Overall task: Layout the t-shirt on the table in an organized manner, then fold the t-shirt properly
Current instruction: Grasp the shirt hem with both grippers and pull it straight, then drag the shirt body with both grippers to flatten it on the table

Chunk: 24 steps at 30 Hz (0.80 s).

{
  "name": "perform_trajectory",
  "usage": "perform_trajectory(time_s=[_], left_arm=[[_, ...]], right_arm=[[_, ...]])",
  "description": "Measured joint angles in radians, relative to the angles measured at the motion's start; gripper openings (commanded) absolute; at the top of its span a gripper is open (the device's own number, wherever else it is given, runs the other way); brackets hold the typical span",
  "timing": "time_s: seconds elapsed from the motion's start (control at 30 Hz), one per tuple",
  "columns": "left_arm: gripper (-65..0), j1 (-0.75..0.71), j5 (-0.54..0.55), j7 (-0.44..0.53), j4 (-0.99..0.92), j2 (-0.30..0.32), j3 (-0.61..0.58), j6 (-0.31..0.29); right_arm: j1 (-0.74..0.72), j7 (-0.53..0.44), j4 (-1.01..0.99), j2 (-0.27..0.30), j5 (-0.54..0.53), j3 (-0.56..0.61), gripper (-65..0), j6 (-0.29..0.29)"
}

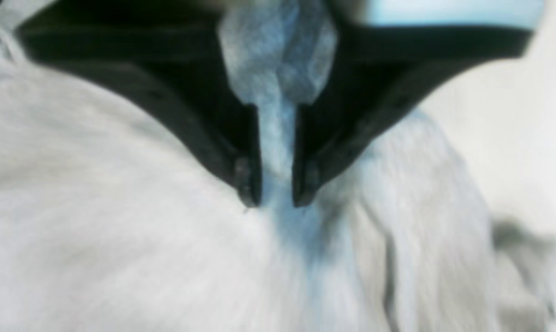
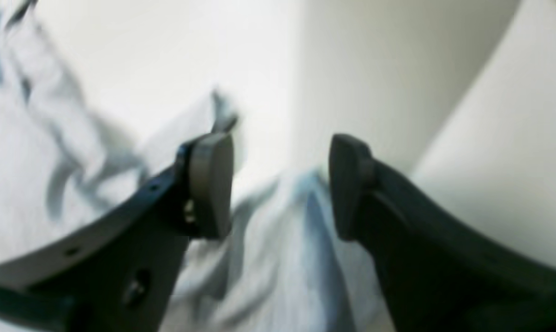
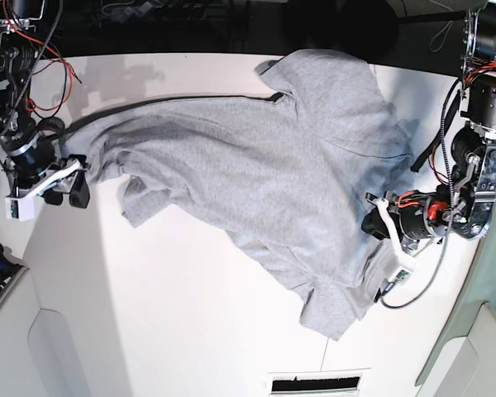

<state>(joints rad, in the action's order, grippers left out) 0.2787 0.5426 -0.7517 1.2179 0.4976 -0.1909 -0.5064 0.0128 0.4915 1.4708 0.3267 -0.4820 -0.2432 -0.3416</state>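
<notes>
Base view: rumpled heather-grey t-shirt [image 3: 264, 165] diagonal on smooth white table [image 3: 165, 314]; left gripper [image 1: 276, 200] fingers slightly parted, right gripper [image 2: 281, 184] fingers apart.

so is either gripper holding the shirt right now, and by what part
The left gripper is slightly open above the t-shirt, holding nothing; the right gripper stands open, holding nothing.

the left gripper [image 1: 277, 200] sits at the scene's right, forearm lying low and reaching leftward, its jaws narrowly parted with nothing between them. the right gripper [image 2: 281, 184], at the far left, has its jaws spread wide, holding nothing.
</notes>
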Motion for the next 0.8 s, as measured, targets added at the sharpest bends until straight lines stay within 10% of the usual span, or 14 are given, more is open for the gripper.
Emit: perform_trajectory(time_s=[0.57,0.8], left_arm=[[-48.1,-0.171,-0.002,0.005,0.096,0.016,-0.002,0.001],[-54.4,-0.217,-0.005,0.01,0.096,0.009,-0.002,0.001]], right_arm=[[-0.326,-0.026,-0.553,-0.069,0.011,0.2,-33.0,-0.137],[-0.329,-0.044,-0.553,-0.1,0.03,0.266,-65.0,-0.137]])
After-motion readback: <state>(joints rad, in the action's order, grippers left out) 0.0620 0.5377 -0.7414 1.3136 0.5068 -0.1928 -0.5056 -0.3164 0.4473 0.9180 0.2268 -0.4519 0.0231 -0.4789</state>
